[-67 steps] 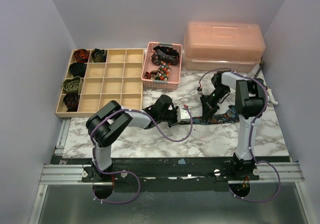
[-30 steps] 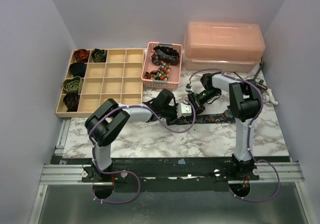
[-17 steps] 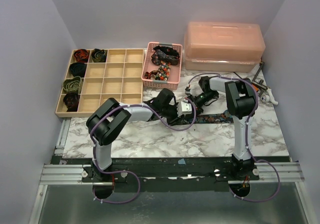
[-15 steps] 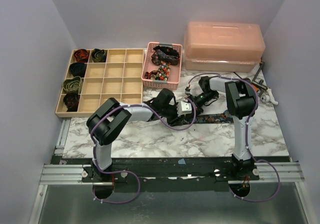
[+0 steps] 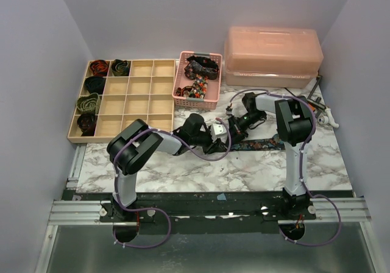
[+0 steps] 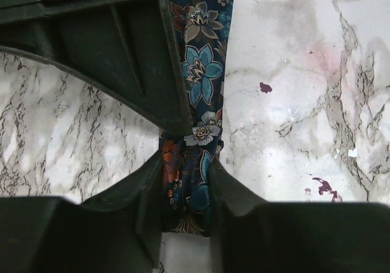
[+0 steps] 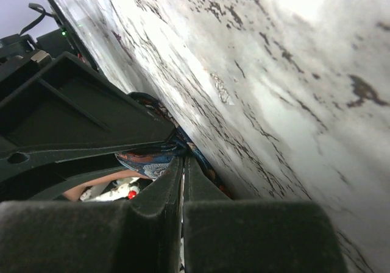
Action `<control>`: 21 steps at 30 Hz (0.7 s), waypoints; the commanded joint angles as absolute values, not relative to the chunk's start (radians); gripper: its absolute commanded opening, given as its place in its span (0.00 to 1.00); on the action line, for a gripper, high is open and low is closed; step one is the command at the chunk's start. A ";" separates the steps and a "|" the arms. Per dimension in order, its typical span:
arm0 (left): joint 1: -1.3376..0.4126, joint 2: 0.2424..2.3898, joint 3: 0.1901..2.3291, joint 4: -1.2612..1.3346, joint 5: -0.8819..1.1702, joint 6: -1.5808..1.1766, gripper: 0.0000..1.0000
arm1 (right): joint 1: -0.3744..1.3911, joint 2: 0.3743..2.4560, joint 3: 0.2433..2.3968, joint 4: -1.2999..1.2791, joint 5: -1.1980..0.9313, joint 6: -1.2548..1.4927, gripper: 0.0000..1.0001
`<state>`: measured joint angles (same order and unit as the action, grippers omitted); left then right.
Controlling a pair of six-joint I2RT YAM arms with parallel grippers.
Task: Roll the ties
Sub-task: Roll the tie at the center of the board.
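A navy tie with a teal and orange floral print point(image 5: 265, 144) lies stretched across the marble table point(image 5: 183, 169). In the left wrist view my left gripper point(image 6: 186, 200) is shut on a bunched, folded end of this tie point(image 6: 201, 72). That gripper point(image 5: 218, 142) sits at the tie's left end in the top view. My right gripper point(image 5: 233, 128) meets it from the far right. Its jaws point(image 7: 183, 160) are pressed together, pinching the fabric's edge point(image 7: 143, 161). Several coiled ties point(image 5: 89, 103) sit in the wooden divided tray point(image 5: 140, 96).
A pink mesh basket point(image 5: 181, 93) holding loose ties stands behind the grippers. A pink lidded box point(image 5: 272, 56) is at the back right. The wooden tray fills the back left. Small tools lie at the table's right edge point(image 5: 323, 116).
The right jaws have closed on the tie. The left jaws have widened around a thicker bunch of fabric, and the left wrist has shifted slightly left.
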<state>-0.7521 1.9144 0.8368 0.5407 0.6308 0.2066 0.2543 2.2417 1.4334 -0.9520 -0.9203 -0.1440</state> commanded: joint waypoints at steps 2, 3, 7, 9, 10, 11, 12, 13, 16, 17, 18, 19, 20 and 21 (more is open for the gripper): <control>-0.762 1.962 0.862 0.342 0.534 0.180 0.19 | 0.267 2.237 1.439 -0.907 -0.723 -0.194 0.13; -0.765 1.961 0.892 0.269 0.505 0.189 0.17 | 0.261 2.212 1.456 -0.941 -0.749 -0.198 0.18; -0.774 1.945 0.917 0.145 0.451 0.253 0.16 | 0.226 2.136 1.485 -1.054 -0.854 -0.215 0.39; -0.780 1.945 0.920 0.112 0.432 0.278 0.16 | 0.224 2.119 1.491 -1.099 -0.908 -0.226 0.41; -0.785 1.945 0.919 0.105 0.420 0.290 0.16 | 0.224 2.116 1.487 -1.107 -0.940 -0.222 0.42; -0.789 1.942 0.915 0.103 0.414 0.300 0.16 | 0.224 2.118 1.483 -1.110 -0.973 -0.211 0.44; -0.794 1.941 0.912 0.104 0.404 0.311 0.16 | 0.225 2.124 1.481 -1.113 -1.000 -0.205 0.45; -0.798 1.941 0.911 0.101 0.397 0.321 0.17 | 0.228 2.136 1.479 -1.118 -1.029 -0.202 0.45; -0.805 1.942 0.918 0.089 0.387 0.328 0.17 | 0.251 2.146 1.469 -1.095 -1.022 -0.187 0.48; -0.808 1.942 0.920 0.086 0.384 0.330 0.17 | 0.258 2.154 1.465 -1.087 -1.026 -0.179 0.49; -0.811 1.944 0.922 0.086 0.381 0.332 0.18 | 0.263 2.161 1.463 -1.076 -1.027 -0.170 0.49; -0.813 1.944 0.923 0.086 0.381 0.337 0.18 | 0.269 2.172 1.467 -1.065 -1.019 -0.161 0.49; -0.814 1.944 0.923 0.087 0.379 0.341 0.18 | 0.273 2.183 1.470 -1.050 -1.000 -0.152 0.49; -0.816 1.944 0.925 0.086 0.377 0.342 0.18 | 0.274 2.191 1.471 -1.031 -0.985 -0.139 0.48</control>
